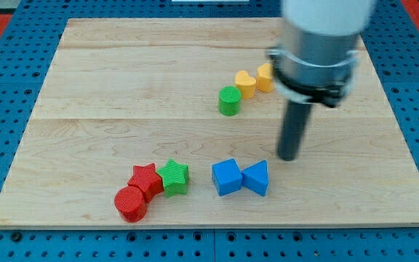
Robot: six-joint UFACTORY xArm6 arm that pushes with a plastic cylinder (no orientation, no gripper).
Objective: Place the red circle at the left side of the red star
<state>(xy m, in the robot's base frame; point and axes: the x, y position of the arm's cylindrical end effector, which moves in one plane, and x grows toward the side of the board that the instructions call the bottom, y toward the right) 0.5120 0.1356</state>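
The red circle (131,203) lies near the board's bottom edge, touching the lower left of the red star (145,180). A green star (174,177) touches the red star's right side. My tip (287,156) is on the board well to the right of these blocks, just above and right of the blue triangle (256,177). It touches no block.
A blue cube (227,177) sits against the blue triangle's left. A green circle (230,100), a yellow heart (246,83) and an orange-yellow block (265,76) form a slanted row at upper middle, beside the arm's white body (318,36). The wooden board (86,87) lies on a blue pegboard.
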